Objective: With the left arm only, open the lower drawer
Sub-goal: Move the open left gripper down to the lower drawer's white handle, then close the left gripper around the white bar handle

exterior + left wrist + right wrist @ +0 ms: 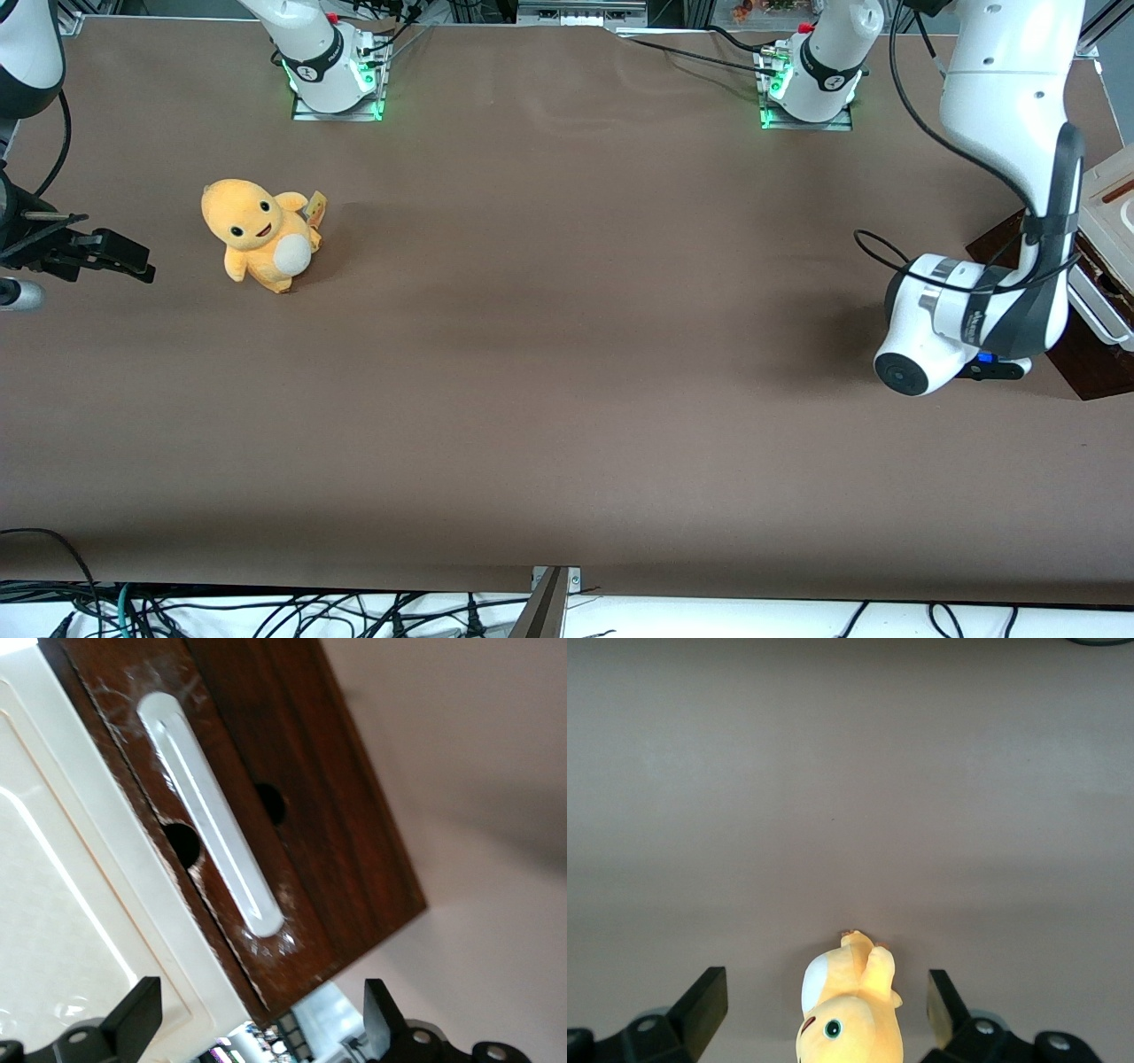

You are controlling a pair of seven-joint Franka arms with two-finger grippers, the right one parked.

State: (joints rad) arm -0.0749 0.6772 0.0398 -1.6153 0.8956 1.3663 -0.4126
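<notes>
1. Hovering at the working arm's end of the brown bench (567, 372), with the large white jointed left arm (1005, 97) bent down in front of the small dark brown cabinet (1094, 368) at the bench edge.
2. Facing the dark brown wooden lower drawer (292, 788) at a slant, probably to line up with its long white bar handle (213, 824).
3. Black two-finger end effector (259, 997) spread wide, holding nothing, fingers (140, 1003) apart from the handle and just short of it.
4. Judged as approach only: handle not yet gripped, and no telling whether the drawer has slid out at all.
5. Pale beige panel (53, 904) lying just beside the drawer front; nothing between end effector and handle.
6. Yellow-orange plush toy (261, 235) sitting well apart, toward the parked arm's end, out of the way.
</notes>
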